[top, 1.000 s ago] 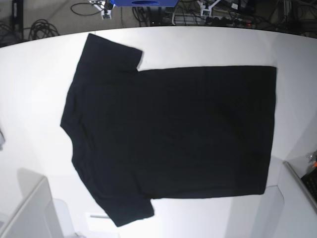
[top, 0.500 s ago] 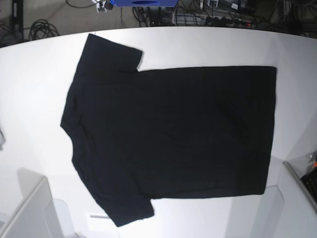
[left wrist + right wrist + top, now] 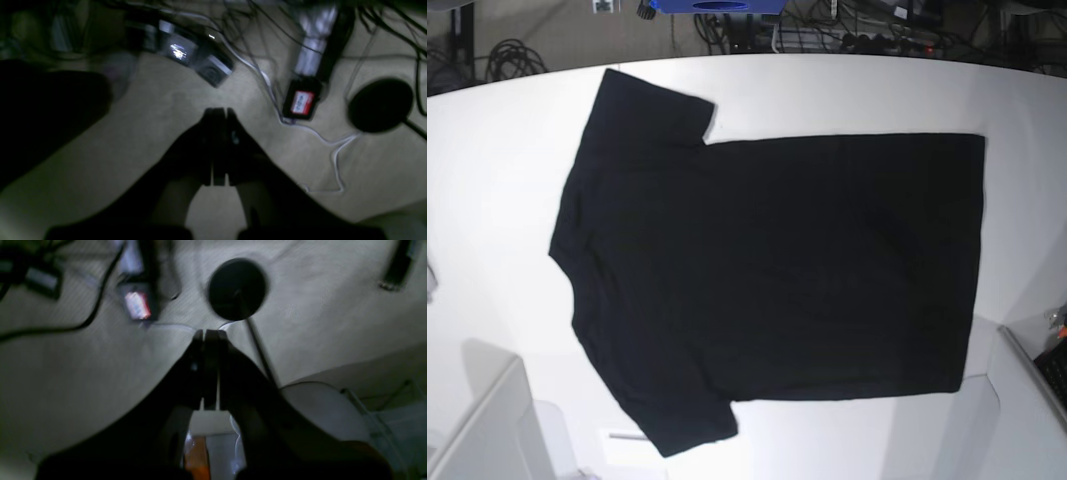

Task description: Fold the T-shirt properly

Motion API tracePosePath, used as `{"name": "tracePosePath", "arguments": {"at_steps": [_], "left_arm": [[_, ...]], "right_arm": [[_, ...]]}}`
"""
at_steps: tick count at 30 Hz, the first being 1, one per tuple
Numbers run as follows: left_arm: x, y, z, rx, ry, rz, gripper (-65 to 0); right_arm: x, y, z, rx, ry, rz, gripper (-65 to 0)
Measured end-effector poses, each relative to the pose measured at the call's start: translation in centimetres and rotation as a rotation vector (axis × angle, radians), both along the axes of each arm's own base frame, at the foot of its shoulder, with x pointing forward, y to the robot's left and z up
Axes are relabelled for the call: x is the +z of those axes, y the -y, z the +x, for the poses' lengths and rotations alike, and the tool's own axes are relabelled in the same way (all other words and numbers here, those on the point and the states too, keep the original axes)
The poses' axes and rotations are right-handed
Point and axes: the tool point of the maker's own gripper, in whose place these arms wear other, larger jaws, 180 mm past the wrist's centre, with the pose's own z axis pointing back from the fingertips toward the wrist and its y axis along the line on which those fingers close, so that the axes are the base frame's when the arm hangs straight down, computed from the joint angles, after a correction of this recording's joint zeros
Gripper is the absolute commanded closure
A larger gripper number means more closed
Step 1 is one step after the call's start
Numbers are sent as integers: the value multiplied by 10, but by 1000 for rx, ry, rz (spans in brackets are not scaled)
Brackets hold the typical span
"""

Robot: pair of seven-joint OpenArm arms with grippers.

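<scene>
The black T-shirt [image 3: 767,265] lies spread flat on the white table [image 3: 497,170], plain side up. Its collar and sleeves are to the left and its hem to the right. No print shows. My left gripper [image 3: 218,111] is shut and empty. In the left wrist view it hangs over the carpeted floor, off the table. My right gripper [image 3: 208,332] is also shut and empty, over the floor. Neither gripper shows clearly in the base view, and neither touches the shirt.
Cables [image 3: 267,83], power bricks [image 3: 302,100] and a round black stand base [image 3: 237,288] lie on the floor beyond the table's far edge. A blue object [image 3: 717,5] sits at the top edge. Grey boxes stand at the lower left [image 3: 482,430] and lower right [image 3: 1027,400].
The white gripper parts seen at the top edge of the base view have moved up and almost out of it. The T-shirt has not moved.
</scene>
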Motion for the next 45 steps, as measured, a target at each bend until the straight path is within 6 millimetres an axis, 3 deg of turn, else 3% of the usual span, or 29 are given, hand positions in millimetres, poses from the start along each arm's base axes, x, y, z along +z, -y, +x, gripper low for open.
{"name": "tracePosePath", "arguments": {"at_steps": [4, 11, 17, 21, 25, 28, 31, 34, 35, 38, 43, 45], "left_arm": [[23, -18, 19, 10, 86, 17, 0], [56, -5, 29, -73, 149, -32, 0], [82, 3, 66, -113, 267, -47, 0], [105, 20, 73, -132, 309, -90, 0], [144, -3, 104, -133, 410, -27, 0], [173, -25, 130, -136, 501, 38, 0], [186, -44, 139, -126, 529, 94, 0], [195, -64, 142, -92, 553, 153, 0], [198, -69, 142, -74, 561, 172, -13], [204, -82, 149, -20, 600, 217, -99], [217, -102, 156, 39, 653, 288, -263], [217, -103, 161, 48, 664, 289, -324]], "right_arm": [[23, 17, 10, -15, 39, -45, 0], [76, 44, 40, -89, 116, -125, 0], [122, 42, 68, -133, 209, -148, 0], [159, 51, 94, -145, 305, -194, 0], [184, 55, 116, -142, 380, -220, 0], [191, 55, 137, -146, 434, -218, 0], [194, 54, 156, -153, 486, -212, 0], [193, 36, 174, -204, 545, -92, 0], [193, 28, 180, -201, 566, -43, 0], [198, 4, 201, -170, 633, 123, -128], [214, -27, 224, -151, 738, 338, -264], [223, -28, 233, -177, 790, 393, -312]]}}
